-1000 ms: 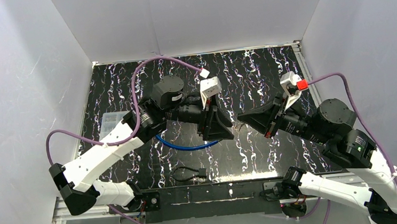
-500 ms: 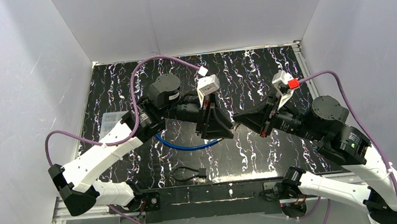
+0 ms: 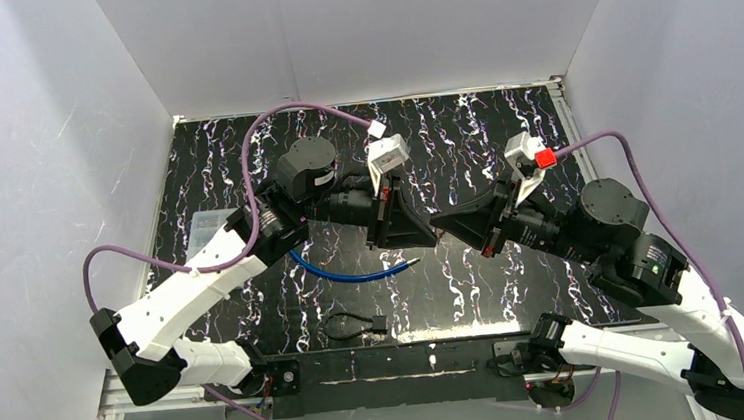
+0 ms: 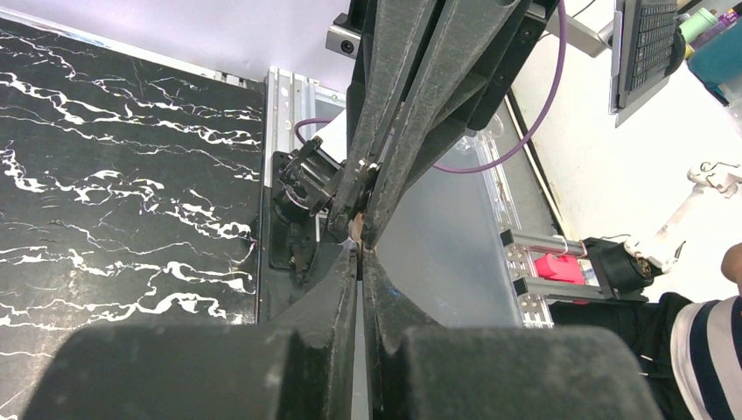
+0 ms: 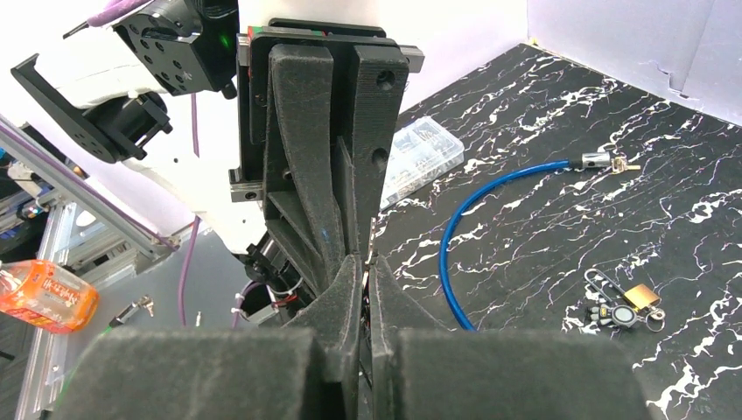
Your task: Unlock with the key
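My left gripper and right gripper meet tip to tip above the middle of the black marble table. Both are shut. A small thin tan piece, apparently the key, is pinched where the tips meet, and most of it is hidden. In the left wrist view my left gripper closes just below the right one's fingertips. A small brass padlock on a ring with a black charm lies on the table. It is apart from both grippers.
A blue cable curves on the table under the left gripper, its metal end lying free. A clear plastic box sits at the left edge. White walls close in three sides.
My left gripper has gone from open to shut at the right gripper's tips. The right gripper shifted slightly left, and the cable's metal end now shows.
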You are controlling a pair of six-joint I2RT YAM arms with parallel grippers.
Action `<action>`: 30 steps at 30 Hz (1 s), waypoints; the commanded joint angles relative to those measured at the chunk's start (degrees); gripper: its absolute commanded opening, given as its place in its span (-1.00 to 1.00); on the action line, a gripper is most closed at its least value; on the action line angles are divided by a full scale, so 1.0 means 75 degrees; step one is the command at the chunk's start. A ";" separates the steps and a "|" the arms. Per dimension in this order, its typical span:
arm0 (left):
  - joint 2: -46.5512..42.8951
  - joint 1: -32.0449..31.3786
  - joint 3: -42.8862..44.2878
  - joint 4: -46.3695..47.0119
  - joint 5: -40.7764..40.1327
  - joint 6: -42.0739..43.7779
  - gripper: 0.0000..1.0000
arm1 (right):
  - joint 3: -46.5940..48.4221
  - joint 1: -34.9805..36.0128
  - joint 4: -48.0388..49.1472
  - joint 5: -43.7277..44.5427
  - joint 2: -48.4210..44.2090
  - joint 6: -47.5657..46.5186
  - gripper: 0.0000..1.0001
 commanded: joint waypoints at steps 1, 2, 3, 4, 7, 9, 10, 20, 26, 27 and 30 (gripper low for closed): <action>-0.0151 0.0046 0.0244 0.0085 -0.0233 0.0131 -1.00 | 0.0137 0.0171 0.0373 -0.0058 0.0073 -0.0085 -0.97; -0.0173 0.0047 0.0231 0.0073 -0.0252 0.0168 -1.00 | 0.0141 0.0182 0.0322 -0.0074 0.0082 -0.0066 -0.97; -0.0191 0.0061 0.0223 0.0067 -0.0261 0.0208 -1.00 | 0.0145 0.0184 0.0246 -0.0092 0.0077 -0.0047 -0.97; -0.0205 0.0078 0.0220 0.0045 -0.0245 0.0265 -1.00 | 0.0137 0.0185 0.0144 -0.0096 0.0065 -0.0015 -0.97; -0.0232 0.0108 0.0274 -0.0179 -0.0102 0.0709 -1.00 | 0.0074 0.0187 -0.0250 0.0159 -0.0108 0.0180 -0.72; -0.0248 0.0115 0.0429 -0.0613 -0.0040 0.1280 -1.00 | -0.0067 0.0189 -0.0438 0.0416 -0.0396 0.0354 -0.38; -0.0253 0.0116 0.0532 -0.0890 -0.0015 0.1669 -1.00 | -0.0178 0.0185 -0.0464 0.0512 -0.0573 0.0464 -0.17; 0.0499 -0.0183 0.2587 -0.5263 -0.0755 0.6173 -1.00 | -0.0577 0.0184 -0.0773 0.1200 -0.1640 0.1287 0.52; 0.1546 -0.1965 0.4355 -0.8793 -0.3495 1.0008 -1.00 | -0.0169 0.0184 -0.0540 0.1515 -0.1558 0.1047 0.58; 0.1463 -0.2245 0.4203 -0.8675 -0.4087 1.0383 -1.00 | -0.0154 0.0184 -0.0538 0.1493 -0.1498 0.1042 0.58; 0.0807 -0.2622 0.3294 -0.7789 -0.5319 1.1832 -1.00 | -0.0354 0.0184 -0.0429 0.1552 -0.1495 0.1160 0.56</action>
